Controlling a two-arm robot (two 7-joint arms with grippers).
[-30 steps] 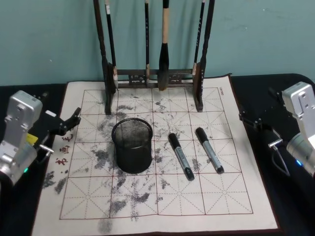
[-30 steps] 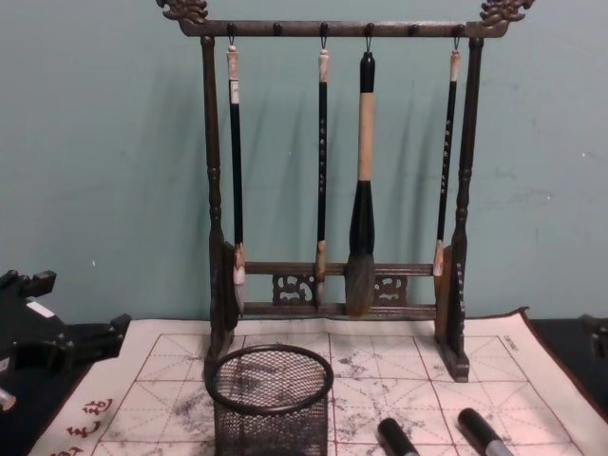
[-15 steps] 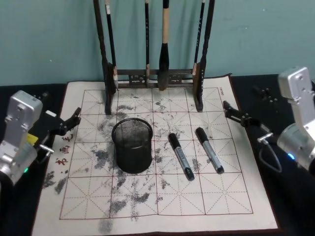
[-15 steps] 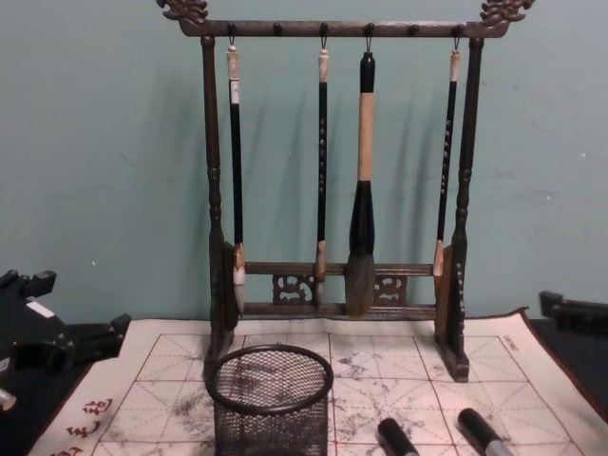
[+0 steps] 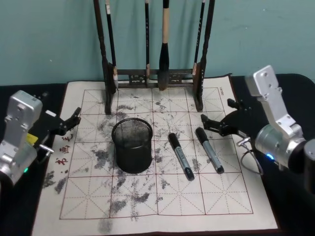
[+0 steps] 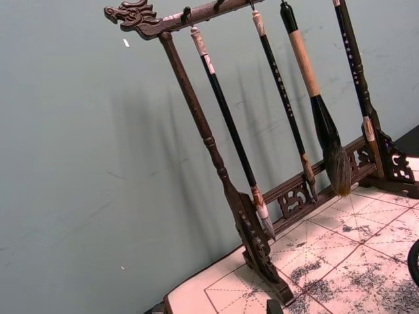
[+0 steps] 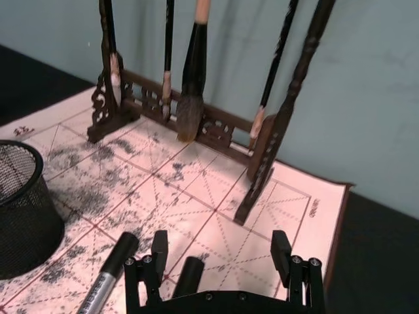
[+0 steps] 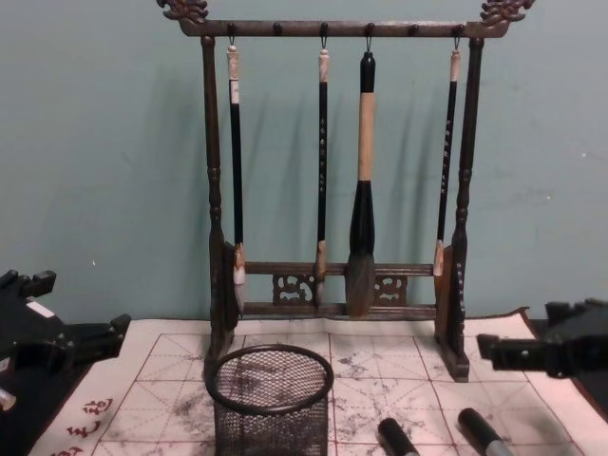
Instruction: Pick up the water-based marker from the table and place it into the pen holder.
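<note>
— Markers, where do they lie?
— Flat on the mat (image 5: 226, 196): left marker (image 5: 180, 156) and right marker (image 5: 209, 150), both just right of the pen holder (image 5: 132, 145).
— And the right gripper (image 5: 216, 111)?
— It hangs over the right marker's far end, fingers wide apart, holding nothing.
— The left gripper (image 5: 73, 122)?
— At the mat's left edge, fingers also apart.

Calligraphy writing desk: carved wooden brush rack (image 8: 332, 28) hung with ink brushes (image 8: 361, 209), red-grid practice mat (image 5: 162, 196) smudged with grey ink, dark tabletop (image 7: 33, 85), bare teal wall (image 8: 95, 142) behind.
</note>
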